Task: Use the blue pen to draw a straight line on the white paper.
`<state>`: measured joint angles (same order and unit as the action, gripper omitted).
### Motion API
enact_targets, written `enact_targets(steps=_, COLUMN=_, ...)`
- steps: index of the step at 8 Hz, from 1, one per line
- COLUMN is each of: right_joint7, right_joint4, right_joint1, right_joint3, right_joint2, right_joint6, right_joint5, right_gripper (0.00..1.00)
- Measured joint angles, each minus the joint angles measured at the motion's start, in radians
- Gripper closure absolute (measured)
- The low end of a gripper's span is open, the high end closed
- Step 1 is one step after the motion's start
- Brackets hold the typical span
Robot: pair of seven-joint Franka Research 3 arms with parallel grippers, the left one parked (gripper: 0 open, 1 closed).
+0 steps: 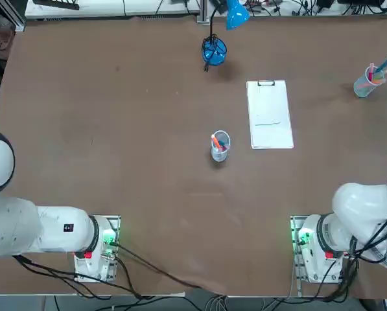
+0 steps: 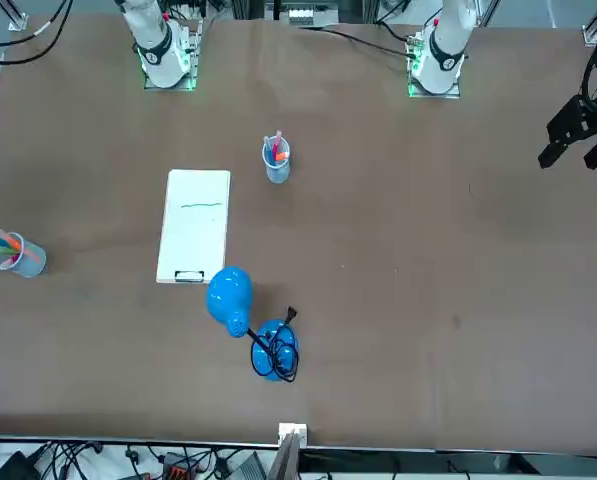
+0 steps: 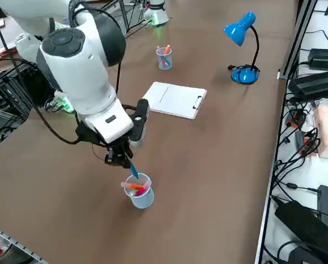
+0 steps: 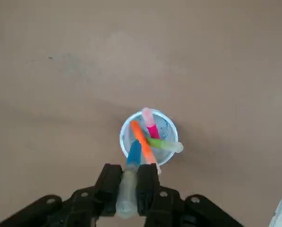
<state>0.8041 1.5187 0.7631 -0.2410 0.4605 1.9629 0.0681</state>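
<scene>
Fingers (image 4: pixel 130 187) clamp the blue pen (image 4: pixel 133 155), its tip over the cup's rim (image 4: pixel 125 130) near the table edge.

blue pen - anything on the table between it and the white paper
Nothing visible. The right gripper is shut on the blue pen, whose tip dips into the cup at the table's edge. Between that cup and the white paper lies only bare table.

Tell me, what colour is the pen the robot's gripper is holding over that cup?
Blue: the pen pinched in the right gripper, clearest in the right wrist view.
</scene>
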Motion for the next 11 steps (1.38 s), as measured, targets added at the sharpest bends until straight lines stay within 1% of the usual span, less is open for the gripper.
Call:
enact_targets(steps=3, right_joint7=0.000, right_joint4=-0.001, right_joint1=0.017, right_joint3=-0.001, right_joint2=0.019, right_joint6=0.001, right_joint5=0.000, right_gripper=0.79)
enact_targets(steps=7, right_joint7=0.000, right_joint4=-0.001, right_joint1=0.018, right_joint3=-0.007, right_joint2=0.054, right_joint6=0.001, right_joint5=-0.001, right_gripper=0.79)
enact_targets(steps=8, right_joint7=0.000, right_joint4=-0.001, right_joint1=0.018, right_joint3=-0.007, right_joint2=0.058, right_joint6=0.001, right_joint5=-0.001, right_gripper=0.77)
enact_targets(steps=9, right_joint7=0.000, right_joint4=-0.001, right_joint1=0.017, right_joint3=-0.008, right_joint2=0.059, right_joint6=0.001, right_joint5=-0.001, right_gripper=0.72)
enact_targets(steps=10, right_joint7=0.000, right_joint4=-0.001, right_joint1=0.016, right_joint3=-0.011, right_joint2=0.059, right_joint6=0.001, right_joint5=-0.001, right_gripper=0.65)
enact_targets(steps=11, right_joint7=0.000, right_joint4=-0.003, right_joint1=0.015, right_joint3=-0.018, right_joint2=0.059, right_joint6=0.001, right_joint5=-0.001, right_gripper=0.46)
